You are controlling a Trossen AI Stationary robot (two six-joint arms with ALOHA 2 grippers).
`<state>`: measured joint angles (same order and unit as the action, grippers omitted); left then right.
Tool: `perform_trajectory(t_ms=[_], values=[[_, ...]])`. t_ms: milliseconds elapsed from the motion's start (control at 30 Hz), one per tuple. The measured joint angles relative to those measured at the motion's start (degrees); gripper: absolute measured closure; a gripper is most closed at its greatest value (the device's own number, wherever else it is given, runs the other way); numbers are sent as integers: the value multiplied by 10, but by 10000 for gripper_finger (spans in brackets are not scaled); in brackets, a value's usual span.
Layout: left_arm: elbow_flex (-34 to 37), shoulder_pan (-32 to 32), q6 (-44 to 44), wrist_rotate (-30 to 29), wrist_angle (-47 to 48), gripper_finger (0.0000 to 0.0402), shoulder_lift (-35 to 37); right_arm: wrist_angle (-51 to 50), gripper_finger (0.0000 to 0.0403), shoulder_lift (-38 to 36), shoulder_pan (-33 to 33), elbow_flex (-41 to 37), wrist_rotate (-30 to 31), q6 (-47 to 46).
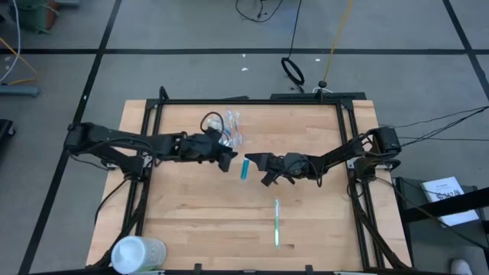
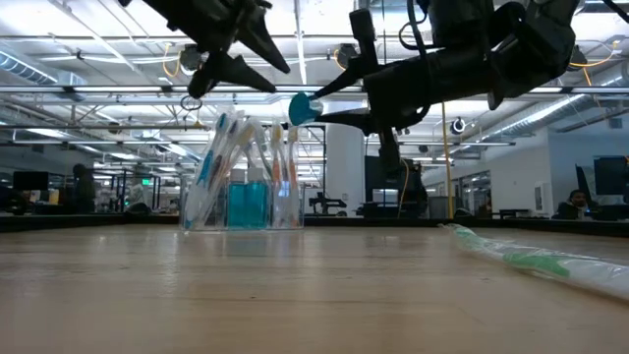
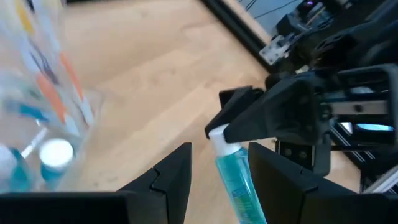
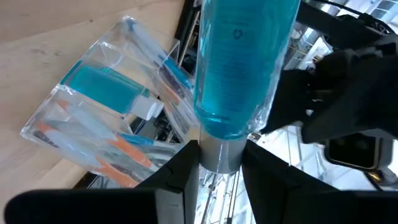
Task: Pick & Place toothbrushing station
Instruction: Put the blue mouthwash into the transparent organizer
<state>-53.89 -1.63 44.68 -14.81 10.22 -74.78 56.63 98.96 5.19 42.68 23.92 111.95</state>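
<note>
A teal bottle hangs in the air over the middle of the table, with my right gripper (image 1: 253, 160) shut on its capped end. My left gripper (image 1: 228, 161) is open just to the tube's left. In the left wrist view its two fingers (image 3: 177, 177) stand on either side of the bottle (image 3: 233, 177), with a gap showing. Behind them a clear plastic cup (image 1: 229, 131) stands on its base, holding toothbrushes and another teal bottle (image 2: 246, 205). A green toothbrush in a clear wrapper (image 1: 276, 223) lies flat toward the near edge. My right gripper pinches the tube's pale cap (image 4: 221, 154) between its two fingers (image 4: 183, 165). The fingers lie level, come from the table's right side and cross the bottle. The bottle is lifted clear of the table, and its teal body (image 4: 239, 56) reaches out toward the near edge.
A bigger white cylindrical container (image 1: 137, 253) lies at the near left corner. Black frame rails (image 1: 348, 137) run along the table's left, right and far sides. Bare wood (image 1: 199, 214) lies between the cup and the near edge, apart from the wrapped toothbrush (image 2: 531, 259).
</note>
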Motion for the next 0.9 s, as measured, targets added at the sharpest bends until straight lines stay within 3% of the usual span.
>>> perform_trajectory(t_ms=[367,633,900], values=[[0,0,52,71,-94,241,-91,49,305,4,0,-3,-31,30],[0,0,64,68,-100,241,-94,50,305,3,0,-3,-32,66],[0,1,34,52,-104,241,-88,54,305,3,-2,-1,-11,18]])
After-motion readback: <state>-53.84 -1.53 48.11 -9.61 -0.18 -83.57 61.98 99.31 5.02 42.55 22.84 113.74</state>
